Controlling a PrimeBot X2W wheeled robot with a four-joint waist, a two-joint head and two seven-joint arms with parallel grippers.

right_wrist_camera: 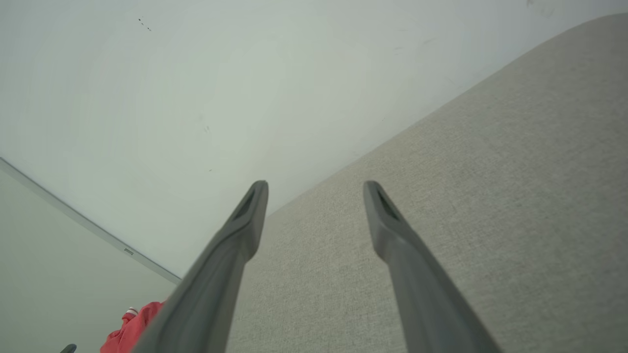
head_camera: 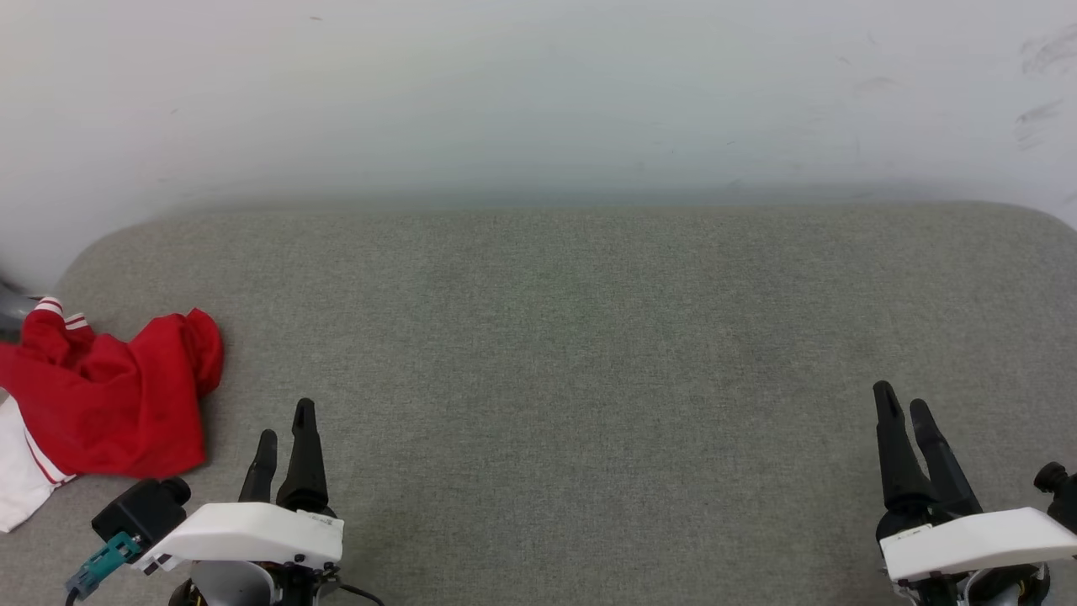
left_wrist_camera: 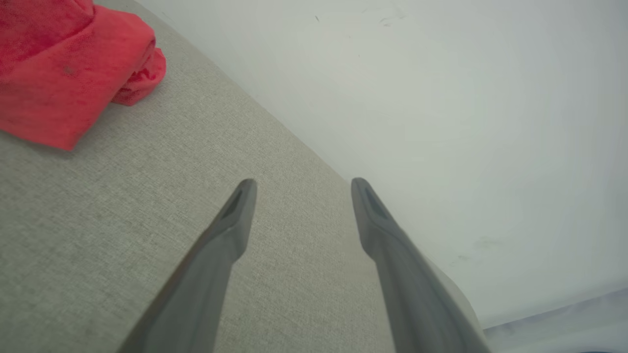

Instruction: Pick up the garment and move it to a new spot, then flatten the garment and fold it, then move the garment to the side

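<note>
Pick-up hasn't begun: the crumpled bright red white-sleeved T-shirt [head_camera: 109, 396] lies at the grey fabric counter [head_camera: 572, 337]'s left edge, left gripper [head_camera: 286, 421] and right gripper [head_camera: 900, 397] jaws wide open and empty, so next I'd reach left and pinch cloth.

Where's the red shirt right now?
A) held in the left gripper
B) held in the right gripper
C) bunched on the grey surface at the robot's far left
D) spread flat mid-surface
C: the garment lies crumpled at the left edge of the grey surface, apart from the open left gripper.

garment [head_camera: 109, 400] on cushion's [head_camera: 589, 337] left end
</note>
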